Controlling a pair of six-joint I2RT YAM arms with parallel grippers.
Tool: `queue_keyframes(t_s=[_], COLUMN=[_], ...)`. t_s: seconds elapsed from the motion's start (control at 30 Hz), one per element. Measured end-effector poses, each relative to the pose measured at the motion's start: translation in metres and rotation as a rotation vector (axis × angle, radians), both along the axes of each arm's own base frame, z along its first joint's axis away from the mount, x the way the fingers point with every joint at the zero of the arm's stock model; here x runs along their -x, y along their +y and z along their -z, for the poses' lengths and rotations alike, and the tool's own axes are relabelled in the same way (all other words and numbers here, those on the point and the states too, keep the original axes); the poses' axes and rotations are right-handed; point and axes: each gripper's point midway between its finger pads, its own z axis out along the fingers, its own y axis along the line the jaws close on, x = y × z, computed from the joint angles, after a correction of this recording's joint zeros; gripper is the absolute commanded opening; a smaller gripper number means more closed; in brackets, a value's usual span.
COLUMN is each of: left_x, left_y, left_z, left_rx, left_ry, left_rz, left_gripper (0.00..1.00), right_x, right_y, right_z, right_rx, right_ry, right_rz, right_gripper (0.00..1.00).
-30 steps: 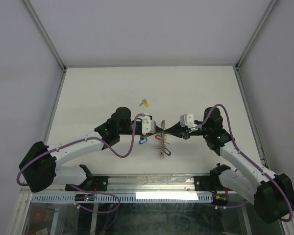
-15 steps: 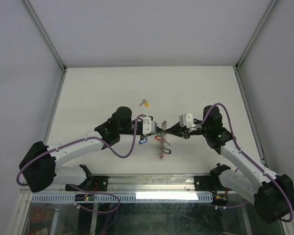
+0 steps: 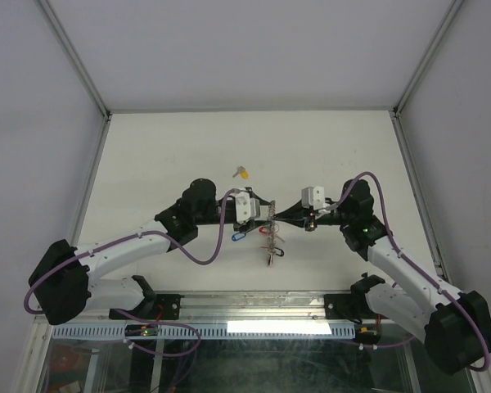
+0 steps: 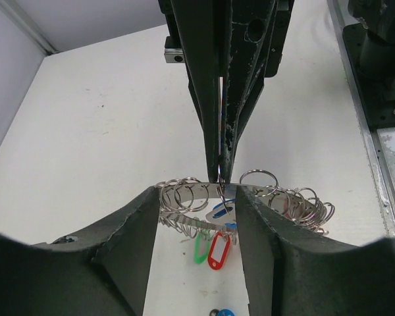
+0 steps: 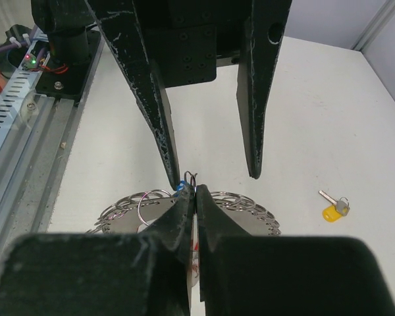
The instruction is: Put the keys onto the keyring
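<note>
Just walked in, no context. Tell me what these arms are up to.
Both arms meet mid-table over the keyring. The right gripper is shut on it; the left gripper stands open, a finger on either side, holding nothing. A yellow-tagged key lies alone farther back on the table, not yet on the ring.
</note>
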Motion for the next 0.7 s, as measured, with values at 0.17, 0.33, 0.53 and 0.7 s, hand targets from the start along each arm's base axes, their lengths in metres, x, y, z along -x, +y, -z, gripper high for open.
queue_keyframes(t_s=[0.17, 0.33, 0.53, 0.7], left_x=[-0.001, -0.001, -0.001, -0.001], left_y=[0.002, 0.002, 0.003, 0.003], left_z=[-0.006, -0.007, -0.004, -0.004], left_rx=[0.018, 0.024, 0.021, 0.021], left_ry=[-0.015, -0.016, -0.012, -0.009], left_rz=[-0.016, -0.016, -0.017, -0.02], left_gripper=[0.42, 0.42, 0.33, 0.32], right_x=[-0.001, -0.003, -0.002, -0.004], right_y=[0.001, 0.002, 0.002, 0.002], right_z=[-0.007, -0.014, -0.012, -0.02], right_rx=[-0.022, -0.049, -0.104, -0.146], right_ry=[-0.004, -0.008, 0.031, 0.036], right_rz=[0.002, 0.011, 0.043, 0.068], right_gripper=[0.0, 0.0, 0.0, 0.0])
